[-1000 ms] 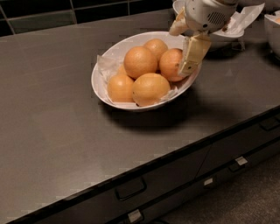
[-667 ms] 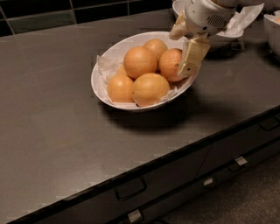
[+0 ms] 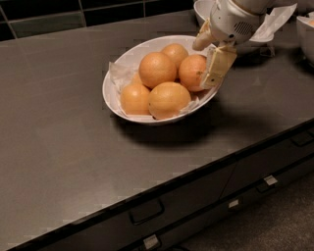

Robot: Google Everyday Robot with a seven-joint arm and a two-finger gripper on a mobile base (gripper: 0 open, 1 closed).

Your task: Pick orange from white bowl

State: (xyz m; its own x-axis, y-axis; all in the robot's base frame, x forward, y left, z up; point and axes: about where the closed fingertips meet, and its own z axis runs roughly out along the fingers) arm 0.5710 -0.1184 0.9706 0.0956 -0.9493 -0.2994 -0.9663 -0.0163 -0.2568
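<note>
**Hovering at the right rim of the fruit bowl**

The white bowl sits in the upper middle of the frame on a dark countertop. It is a wide, shallow oval lined with crinkled white paper that pokes up along its left side and at the near right edge.

Five oranges fill it in a loose heap. The orange, a shade redder than the rest, lies at the right side of the pile, close to the bowl's right rim. A large orange at the top of the heap touches it on the left. Another orange sits behind the two, toward the far rim. Two paler ones lie along the near side, one at the front and one at the front left.

The gripper reaches down from the upper right of the frame and sits right at the orange, over the bowl's right edge. Its beige parts lie against the fruit's right side. Whether it has a hold on the orange or merely sits around it, I cannot tell.

Behind the arm, at the top right, stands a second white bowl with white paper in it; its contents are hidden. The rim of a third bowl shows at the far right edge. Drawers with handles run along the counter front at the bottom.
</note>
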